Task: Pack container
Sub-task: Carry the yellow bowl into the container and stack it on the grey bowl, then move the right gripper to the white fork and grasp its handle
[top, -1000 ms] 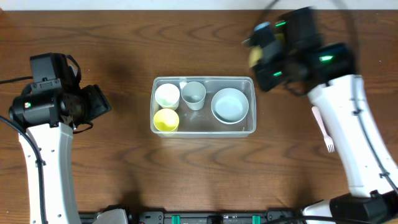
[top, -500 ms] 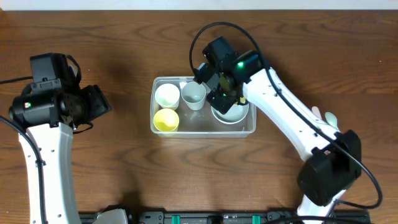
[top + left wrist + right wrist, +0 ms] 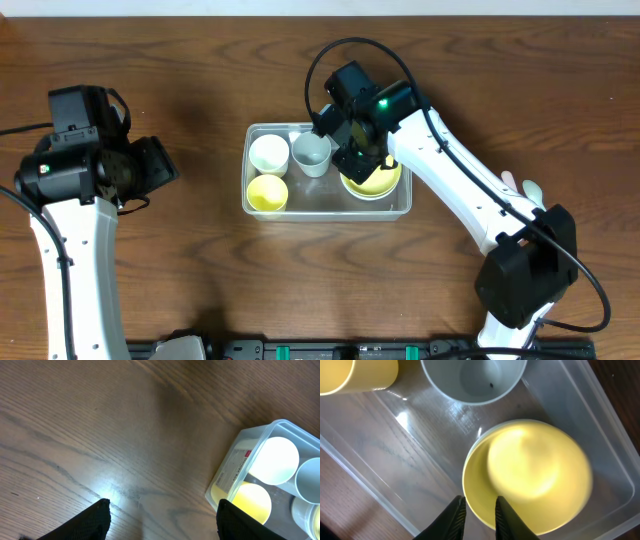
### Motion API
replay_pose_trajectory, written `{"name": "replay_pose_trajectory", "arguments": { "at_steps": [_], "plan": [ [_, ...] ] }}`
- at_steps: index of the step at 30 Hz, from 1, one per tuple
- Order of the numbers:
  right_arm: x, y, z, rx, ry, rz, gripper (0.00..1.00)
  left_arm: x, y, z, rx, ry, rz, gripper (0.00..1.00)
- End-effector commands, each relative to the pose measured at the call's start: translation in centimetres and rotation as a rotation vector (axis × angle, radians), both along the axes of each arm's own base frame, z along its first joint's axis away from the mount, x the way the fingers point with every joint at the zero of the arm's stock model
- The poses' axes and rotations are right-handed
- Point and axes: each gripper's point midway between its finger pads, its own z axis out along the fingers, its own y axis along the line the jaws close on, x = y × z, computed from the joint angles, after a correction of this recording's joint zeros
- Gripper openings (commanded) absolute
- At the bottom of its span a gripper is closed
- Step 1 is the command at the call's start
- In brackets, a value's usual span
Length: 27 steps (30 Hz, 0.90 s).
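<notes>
A yellow bowl (image 3: 527, 477) is seen in the right end of the container (image 3: 325, 198), under the right gripper (image 3: 477, 512).
The container is set on the wooden table (image 3: 200, 280), between the two arms. The right gripper's jaws are parted only slightly over the bowl's rim; whether the rim is gripped cannot be told. The left gripper (image 3: 162, 515) is held wide open and empty, well apart from the container's left end.

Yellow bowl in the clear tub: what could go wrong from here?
The yellow bowl looks blurred, maybe unsettled, and the right gripper straddles its rim; pulling away might snag and tip it. The pale cup stands close beside, so the arm might knock it inside the container.
</notes>
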Motion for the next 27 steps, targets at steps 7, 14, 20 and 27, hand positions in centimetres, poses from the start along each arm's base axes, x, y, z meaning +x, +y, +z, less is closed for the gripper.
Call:
{"name": "replay_pose_trajectory", "arguments": {
  "at_steps": [7,14,20,27],
  "plan": [
    [0.0,-0.1,-0.1,-0.010,-0.001,-0.002,0.22,-0.2,0.1,0.0,-0.004,0.004,0.008,0.68],
    [3.7,-1.7,2.9,0.015,-0.154,-0.261,0.28,-0.2,0.1,0.0,-0.004,0.004,0.008,0.68],
    [7.8,-9.7,11.7,0.119,-0.376,-0.641,0.53,-0.3,0.1,-0.1,-0.005,0.008,0.008,0.68],
    [4.7,-23.9,16.4,0.174,-0.377,-1.003,0.64,-0.3,0.1,-0.1,-0.005,0.007,0.008,0.68]
  ]
}}
